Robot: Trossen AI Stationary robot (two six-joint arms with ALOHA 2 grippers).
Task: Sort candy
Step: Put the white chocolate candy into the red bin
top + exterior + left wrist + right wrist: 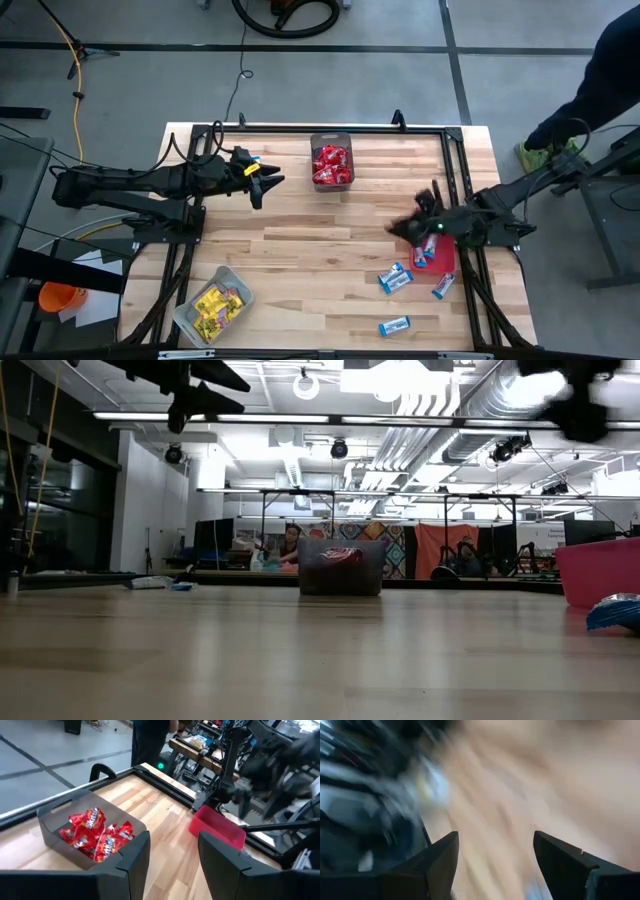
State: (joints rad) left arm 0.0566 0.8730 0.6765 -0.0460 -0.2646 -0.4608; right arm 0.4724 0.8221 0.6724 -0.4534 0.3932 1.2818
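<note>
In the high view, blue-and-white candy packets point(396, 278), point(443, 286), point(394, 325) lie flat on the table near its right front. Red candy point(331, 160) fills a dark grey bin point(331, 138) at the far middle. Yellow candy point(218, 303) sits in a clear grey bin point(190, 318) at the near left. My left gripper point(268, 190) hovers open and empty just left of the dark bin, and its wrist view shows the red candy point(95, 837) ahead of the open gripper point(174, 850). My right gripper point(400, 228) is open in the air by the red bin point(436, 255); its wrist view is smeared, with the gripper point(495, 850) empty.
A black frame rail point(330, 128) runs along the table's far edge and down both sides. A person's dark trouser leg and green shoe point(545, 152) show beyond the far right corner. Bare wood point(320, 260) lies across the table's middle. The low view shows the dark bin point(340, 568) and red bin point(600, 572).
</note>
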